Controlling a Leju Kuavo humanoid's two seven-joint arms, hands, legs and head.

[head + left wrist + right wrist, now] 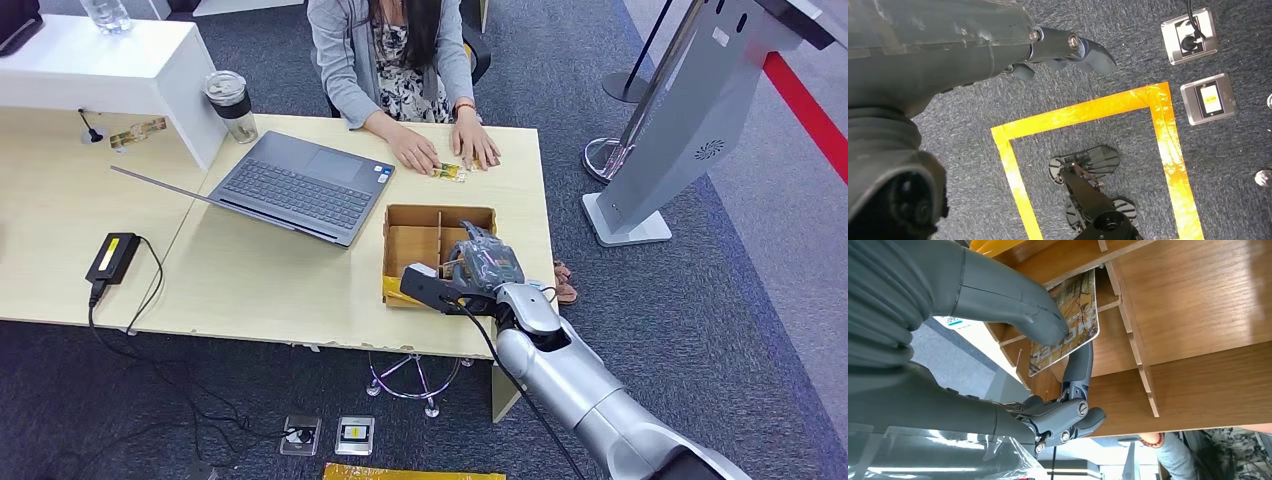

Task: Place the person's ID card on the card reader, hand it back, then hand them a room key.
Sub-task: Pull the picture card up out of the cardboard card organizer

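Desk from above first: the person sits at the far side with both hands resting on a small patterned card lying flat by the far edge, which I take to be the ID card, kept under their fingers. A laptop sits open between them and the robot. The black power adapter lies well off to the left, cabled. A wooden box with dividers stands near the robot's edge, within easy reach of the arm, and I judge that is where the room keys are stocked. The right hand is down inside the box's near compartment; from here I cannot tell what it grips.

Down at the left wrist, the left hand hangs over grey carpet with an orange tape square and two floor sockets. Its fingers lie loosely apart and hold nothing, so the arm looks parked.

At the right wrist it becomes plain. The right hand has a key card, printed with an autumn-tree pattern, pinched between the thick thumb on its face and a darker finger behind it. The card stands tilted among the dividers, one edge low in the slot, the rest free of the wood. The other fingers are curled below, touching nothing that I can make out. I judge this to be the room-key step, with the card gripped but not yet lifted out of the box.
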